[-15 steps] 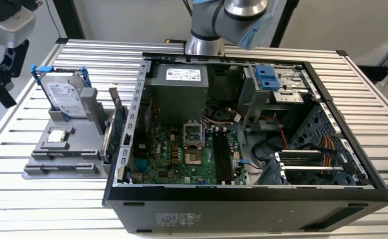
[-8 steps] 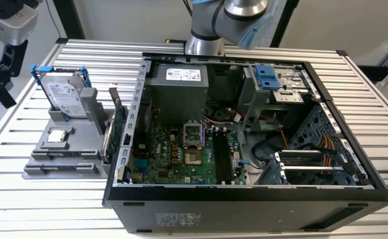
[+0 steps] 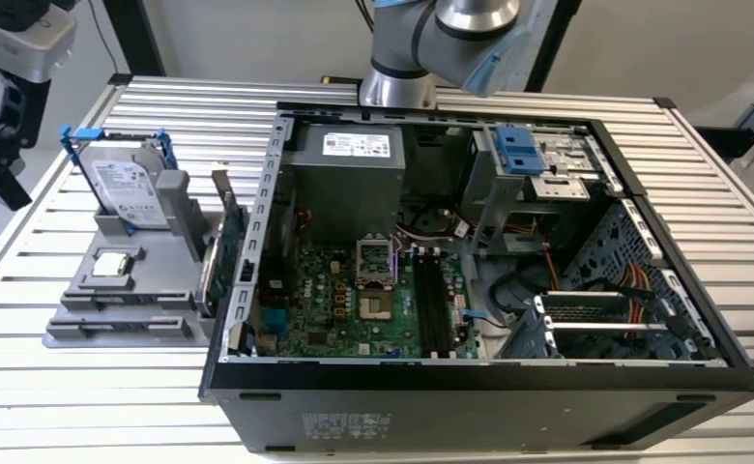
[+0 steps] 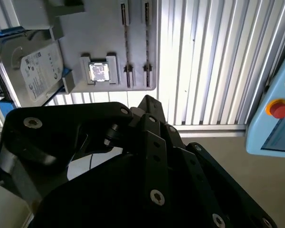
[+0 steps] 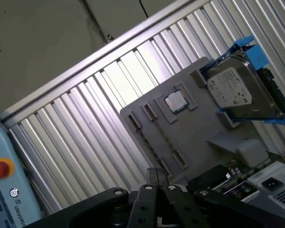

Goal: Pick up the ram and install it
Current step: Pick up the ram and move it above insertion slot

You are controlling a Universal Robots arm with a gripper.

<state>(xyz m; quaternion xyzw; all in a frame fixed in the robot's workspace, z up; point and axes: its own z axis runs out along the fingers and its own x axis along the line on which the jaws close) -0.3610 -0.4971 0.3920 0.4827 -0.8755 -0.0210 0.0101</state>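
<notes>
Both fingers [image 5: 152,180] are sitting together, empty, at the exterior view's upper left, the ram [image 3: 212,275] seemingly standing edgewise down-right.

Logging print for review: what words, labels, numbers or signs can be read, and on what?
Hard drive: label too small to read.
Power supply: sticker too small to read.
Computer case: outer-wall sticker too small to read.
Blue control pendant: lettering cut off at the edge.
No text can be quoted whole.
</notes>
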